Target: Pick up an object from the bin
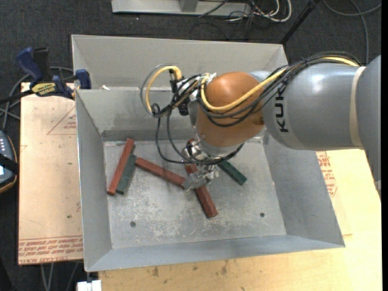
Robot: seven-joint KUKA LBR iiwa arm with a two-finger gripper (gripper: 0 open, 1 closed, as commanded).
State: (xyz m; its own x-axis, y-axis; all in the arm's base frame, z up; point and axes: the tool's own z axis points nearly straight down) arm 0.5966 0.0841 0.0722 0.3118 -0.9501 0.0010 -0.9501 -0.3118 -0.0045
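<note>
My gripper (199, 173) is low in the middle of the bin, its tips down among the sticks. Right under it lie two red-brown sticks: a long one (159, 171) running off to the left and a shorter one (206, 202) pointing toward the bin's front. A dark green stick (233, 173) pokes out on the gripper's right. The fingers are crowded by the sticks and the wrist above, so their state is unclear.
At the bin's left a red-brown stick (120, 165) and a dark green stick (127, 175) lie side by side, tilted. The arm's orange cover and cables hang over the back middle of the bin.
</note>
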